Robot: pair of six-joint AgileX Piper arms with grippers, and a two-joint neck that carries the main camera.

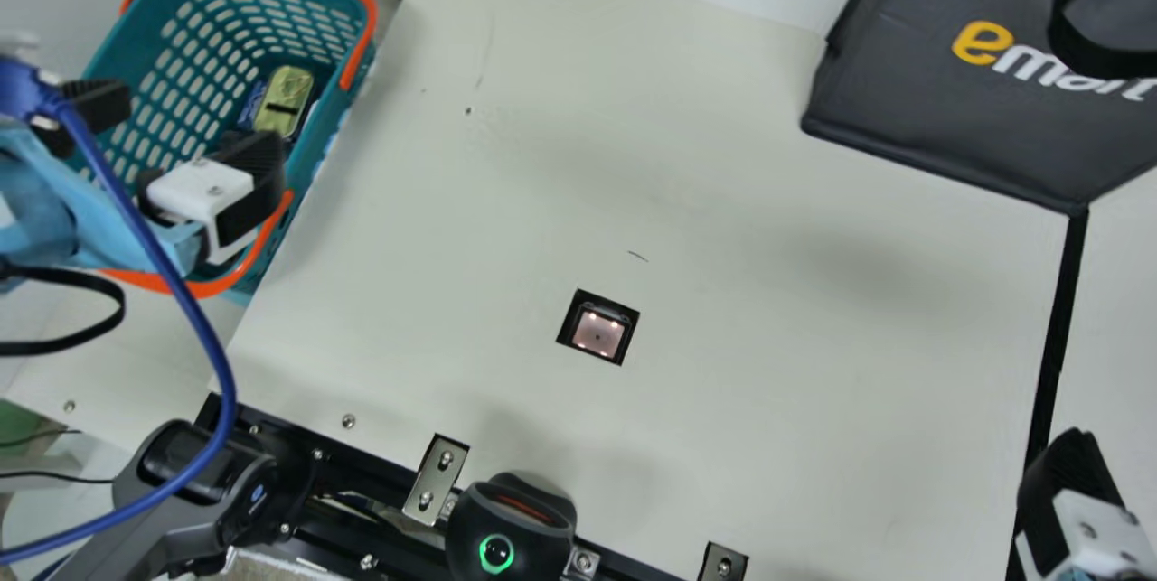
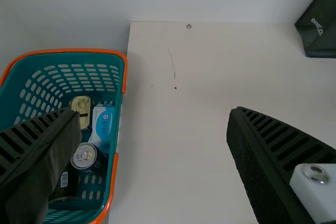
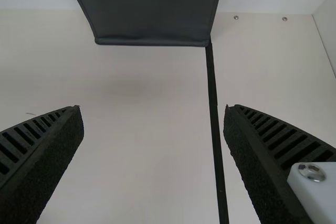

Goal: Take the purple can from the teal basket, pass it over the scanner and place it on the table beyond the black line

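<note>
Noted on your left arm (image 1: 36,224): light-blue covering (image 1: 86,220), blue cable (image 1: 228,382), black ribbed fingers (image 1: 262,163), white block (image 2: 321,190), silver screw (image 2: 315,171).

- The right gripper (image 1: 1067,482) is hanging above the table (image 3: 142,124), its ribbed black fingers (image 3: 50,145) standing wide apart.
- A black line (image 3: 214,108) is running along the table, showing between the fingers.
- A dark bag (image 3: 152,11) is touching the line's end.
- Two screws (image 3: 236,17) are sitting near the table's edge.

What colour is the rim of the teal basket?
The basket's rim is orange, seen best in the left wrist view.
</note>
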